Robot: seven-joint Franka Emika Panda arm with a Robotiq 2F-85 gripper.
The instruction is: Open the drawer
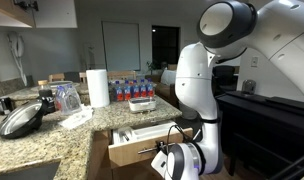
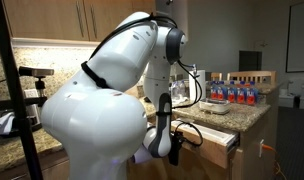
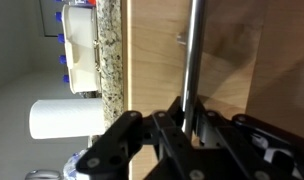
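The jaws of the gripper (image 3: 189, 125) sit clamped on the silver bar handle (image 3: 194, 50) in the wrist view. The drawer (image 1: 132, 150), under the granite bench (image 1: 52, 140), stands partly out with its white tray (image 1: 142, 132) showing. The opening looks well begun, with more pulling probably left.

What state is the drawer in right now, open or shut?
Partly open. In an exterior view the drawer front stands out from the granite counter, and the white tray inside shows.
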